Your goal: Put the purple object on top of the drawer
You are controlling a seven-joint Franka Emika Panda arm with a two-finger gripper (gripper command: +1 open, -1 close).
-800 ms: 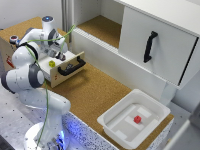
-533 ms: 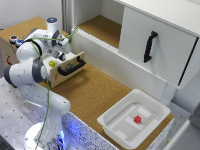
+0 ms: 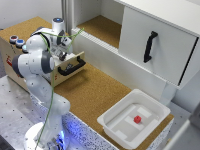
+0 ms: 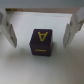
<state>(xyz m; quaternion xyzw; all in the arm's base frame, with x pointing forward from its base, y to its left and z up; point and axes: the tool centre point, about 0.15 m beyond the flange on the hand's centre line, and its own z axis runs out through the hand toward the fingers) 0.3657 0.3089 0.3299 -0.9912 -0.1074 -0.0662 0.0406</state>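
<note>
Wrist view: the pincer stands with its jaws apart, one finger on each side of the purple object, a small dark cube bearing a yellow letter "A". Neither finger visibly touches the cube; a gap shows on both sides. The cube rests on a pale flat face, which I judge to be the floor of the open drawer, since the exterior view places the arm's wrist over that light-wood box, with the black bar handle projecting toward the cork surface. The cube itself is hidden by the arm in the exterior view. Two small round items sit on the drawer top toward the exterior view's left, clear of the pincer. Assessment: the placement is still to be made, and the step in hand is approach and grasp. To do it well, the jaws should remain fully apart and the wrist should come straight down, without lateral drift, so neither finger clips the cube and drags it toward the edge. Whether the cube sits near an edge cannot be determined from these views.
</note>
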